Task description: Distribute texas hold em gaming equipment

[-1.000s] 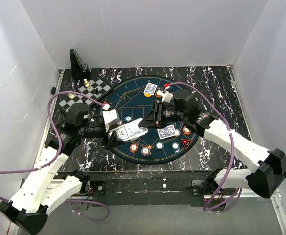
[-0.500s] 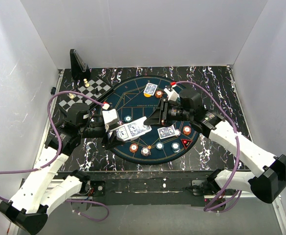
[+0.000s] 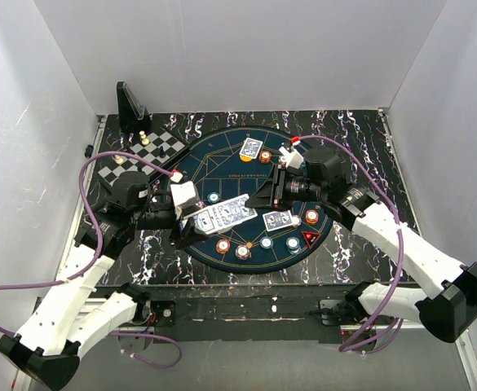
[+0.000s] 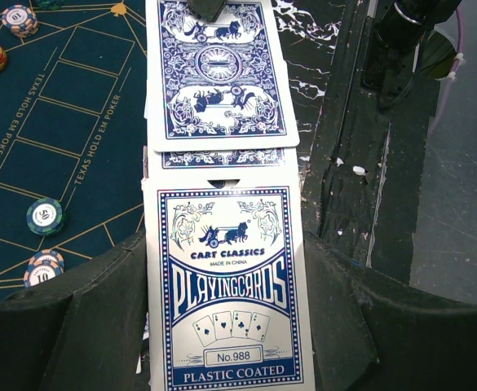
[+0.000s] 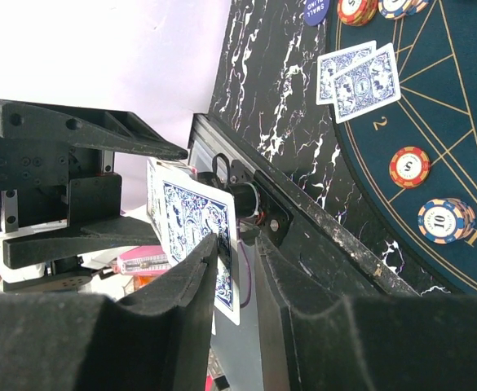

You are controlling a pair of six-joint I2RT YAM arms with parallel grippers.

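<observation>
The right gripper has drawn back toward 2 o'clock since a second ago. It takes a blue-backed playing card farther out of the card box, and its elbow has swung closer to the right wall. The left arm has not shifted.

The right gripper's padded fingers are pinched nearly together on one edge of that card. The left gripper is partly closed, its two foam-lined fingers clamping the box by its long sides. The box hangs over the mat's 8 o'clock sector, with the drawn card reaching toward the centre and the strip of a second card showing beneath it.

The round dark blue mat lies on a black, white-veined tabletop enclosed by white walls on three sides. The widest bare stretch of tabletop runs from 1 to 4 o'clock, between the mat's rim and the right wall. At 10 o'clock a checkered board overlaps the mat's edge.

One pair of cards lies face down at 12 o'clock and another pair lies near 5 o'clock. An orange chip sits at 4 o'clock and a red triangular marker just below it. A row of round chips follows the 6 o'clock rim. The cards look glossy with ornate printed backs, and the mat looks like matte cloth with thin gold lines.
</observation>
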